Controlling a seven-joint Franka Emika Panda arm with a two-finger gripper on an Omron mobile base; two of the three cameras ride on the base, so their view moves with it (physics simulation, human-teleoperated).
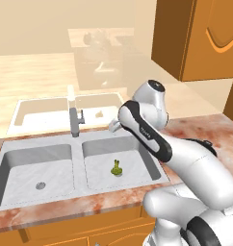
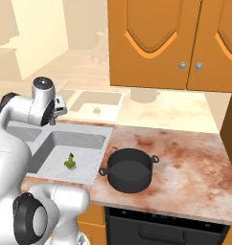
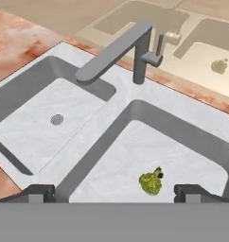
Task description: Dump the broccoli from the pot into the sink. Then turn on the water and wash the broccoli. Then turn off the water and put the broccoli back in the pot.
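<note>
Now arm [image 1: 152, 139] bent, gripper [image 3: 114, 191] above sink [image 3: 111, 120].

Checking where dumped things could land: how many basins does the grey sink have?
2. The left basin lies bare with its drain; the right basin holds the broccoli. None seems hidden.

Both base views looked forward and down from behind the arm, left and right, sharing the sink [image 1: 80, 144] beneath the claw [image 3: 114, 191]. The hand view looked closely down past the claw at both basins and the faucet [image 3: 121, 49] beyond it.
</note>
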